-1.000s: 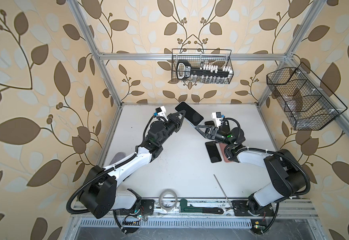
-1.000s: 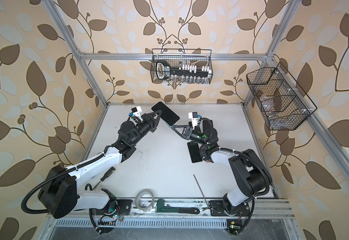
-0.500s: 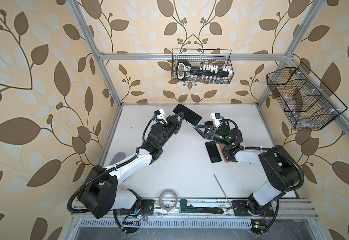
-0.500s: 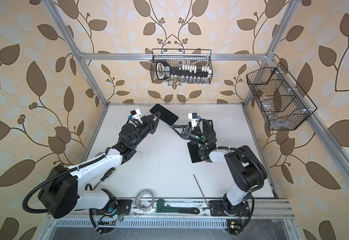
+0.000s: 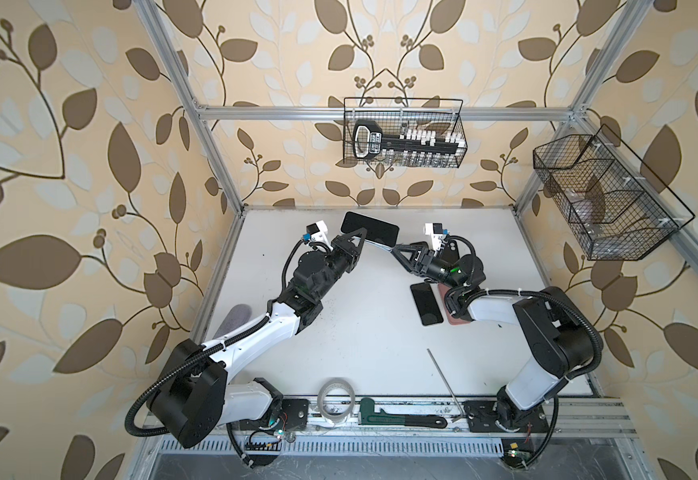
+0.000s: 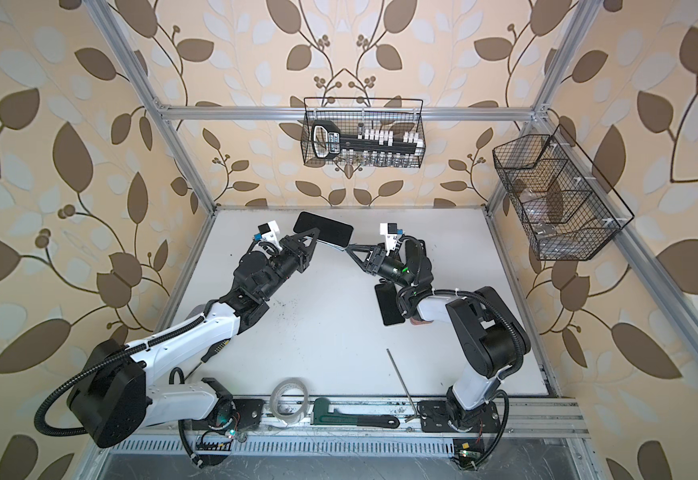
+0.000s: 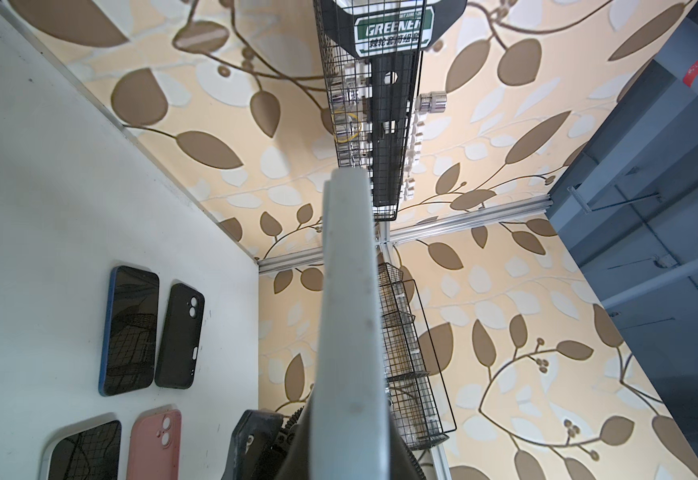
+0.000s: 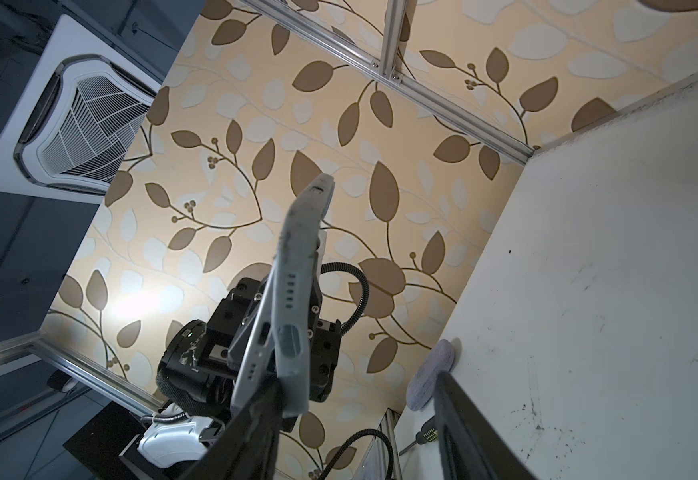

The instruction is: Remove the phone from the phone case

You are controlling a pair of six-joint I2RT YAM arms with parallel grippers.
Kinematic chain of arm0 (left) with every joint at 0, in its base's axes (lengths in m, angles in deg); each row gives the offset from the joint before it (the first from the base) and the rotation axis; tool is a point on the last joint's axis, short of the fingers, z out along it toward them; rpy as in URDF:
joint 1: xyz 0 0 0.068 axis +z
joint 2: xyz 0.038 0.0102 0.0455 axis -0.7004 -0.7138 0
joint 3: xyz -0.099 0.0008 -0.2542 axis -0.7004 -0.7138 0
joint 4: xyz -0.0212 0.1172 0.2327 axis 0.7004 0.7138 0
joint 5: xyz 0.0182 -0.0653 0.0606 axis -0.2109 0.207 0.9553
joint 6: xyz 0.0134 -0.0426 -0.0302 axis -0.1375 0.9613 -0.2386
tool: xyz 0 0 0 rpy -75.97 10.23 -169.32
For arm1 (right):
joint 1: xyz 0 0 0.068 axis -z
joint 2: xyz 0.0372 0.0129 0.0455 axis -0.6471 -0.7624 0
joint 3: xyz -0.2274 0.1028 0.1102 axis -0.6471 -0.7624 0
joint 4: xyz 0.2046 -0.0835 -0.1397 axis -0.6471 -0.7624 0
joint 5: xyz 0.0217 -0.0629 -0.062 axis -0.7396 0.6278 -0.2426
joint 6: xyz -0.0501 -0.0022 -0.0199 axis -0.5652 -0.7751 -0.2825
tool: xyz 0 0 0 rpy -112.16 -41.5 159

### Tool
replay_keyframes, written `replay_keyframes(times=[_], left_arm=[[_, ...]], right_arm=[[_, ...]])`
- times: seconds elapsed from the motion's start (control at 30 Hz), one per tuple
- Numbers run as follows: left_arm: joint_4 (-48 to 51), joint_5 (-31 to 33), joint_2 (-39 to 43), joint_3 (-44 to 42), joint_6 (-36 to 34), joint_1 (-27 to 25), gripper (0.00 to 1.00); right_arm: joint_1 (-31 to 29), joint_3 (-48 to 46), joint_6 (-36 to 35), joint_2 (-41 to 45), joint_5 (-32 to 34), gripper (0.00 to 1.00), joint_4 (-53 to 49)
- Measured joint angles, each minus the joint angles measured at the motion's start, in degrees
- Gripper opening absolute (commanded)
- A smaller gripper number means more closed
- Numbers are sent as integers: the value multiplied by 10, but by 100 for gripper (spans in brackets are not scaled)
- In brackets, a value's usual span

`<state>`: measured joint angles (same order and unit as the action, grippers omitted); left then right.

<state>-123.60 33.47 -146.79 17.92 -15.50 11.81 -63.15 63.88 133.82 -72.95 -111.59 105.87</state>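
While the left claw (image 5: 357, 243) is clamping shut on the phone (image 5: 370, 229) near its left end, it's holding it in the air over the far middle of the desk (image 5: 364, 332), dark screen facing up. Right claw (image 5: 396, 249) is sitting at the phone's right end with its jaws standing well apart, gripping nothing. In the right wrist view, one of its fingers (image 8: 252, 432) is touching the end of the grey phone case (image 8: 297, 349), which is peeling away from the silver edge of the phone there. Can't tell how far along it's loose. A spare black phone (image 5: 426, 304) and a pink case (image 5: 453, 322) are lying side by side on the desk, right of centre, the pink one partly under the right arm.
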Motion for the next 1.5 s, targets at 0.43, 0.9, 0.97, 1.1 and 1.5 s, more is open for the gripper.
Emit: replay_keyframes(times=[0.43,0.9,0.97,1.1,1.5], left_arm=[[2,-18,-24,19,-11,-4,0],[37,-103,-26,40,-32,5,0],[49,-123,-31,53,-39,9,0],[59,-154,-36,67,-49,12,0],[108,-252,-46,101,-72,27,0]], right_arm=[[-9,16,-7,-7,26,54,-30],[27,3,10,-1,-31,51,2],[33,3,13,3,-36,51,3],[44,3,16,8,-50,50,9],[73,3,-1,23,-109,51,1]])
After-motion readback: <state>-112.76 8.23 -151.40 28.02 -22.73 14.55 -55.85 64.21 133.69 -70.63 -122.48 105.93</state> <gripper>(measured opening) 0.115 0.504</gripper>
